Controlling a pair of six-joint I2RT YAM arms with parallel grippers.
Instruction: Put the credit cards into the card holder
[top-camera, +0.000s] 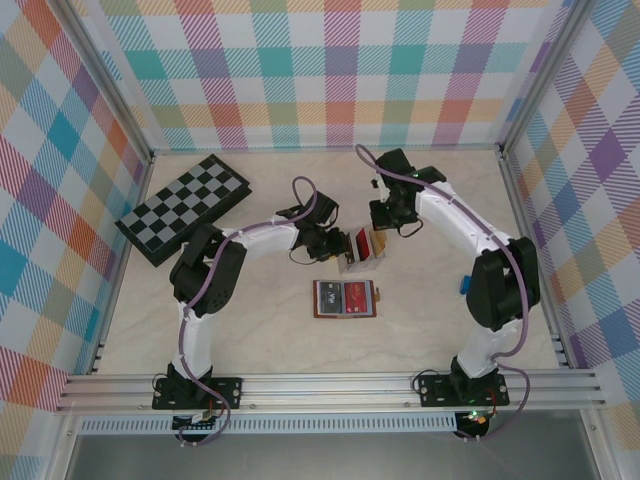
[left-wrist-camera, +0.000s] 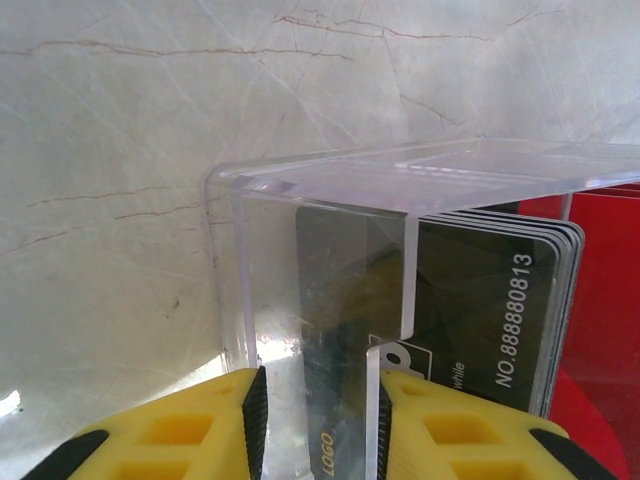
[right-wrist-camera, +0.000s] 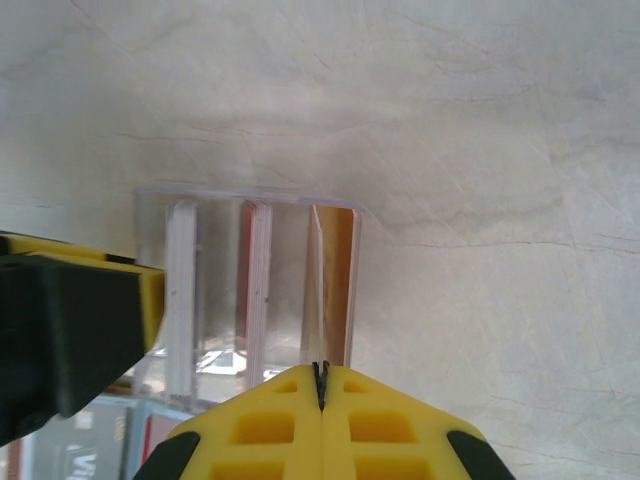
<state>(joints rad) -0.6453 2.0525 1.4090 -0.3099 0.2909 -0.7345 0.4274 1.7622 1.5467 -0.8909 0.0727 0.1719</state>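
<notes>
The clear plastic tray (top-camera: 352, 262) stands mid-table, holding upright credit cards in its slots. A stack of black cards (left-wrist-camera: 480, 300) sits beside a red card (left-wrist-camera: 605, 300). My left gripper (left-wrist-camera: 318, 385) is partly open around the tray's end compartment (left-wrist-camera: 400, 170), one pad by each wall. My right gripper (right-wrist-camera: 321, 370) is shut on the top edge of a tan card (right-wrist-camera: 338, 290) standing in the tray's rightmost slot (right-wrist-camera: 250, 200). The reddish-brown card holder (top-camera: 345, 298) lies open just in front of the tray, with cards showing inside. In the top view, the left gripper (top-camera: 338, 247) and right gripper (top-camera: 380, 232) flank the tray.
A folded chessboard (top-camera: 185, 208) lies at the back left. A small blue object (top-camera: 466, 285) sits by the right arm. Plaid walls enclose the table on three sides. The left gripper's finger (right-wrist-camera: 80, 330) crowds the tray's left side in the right wrist view.
</notes>
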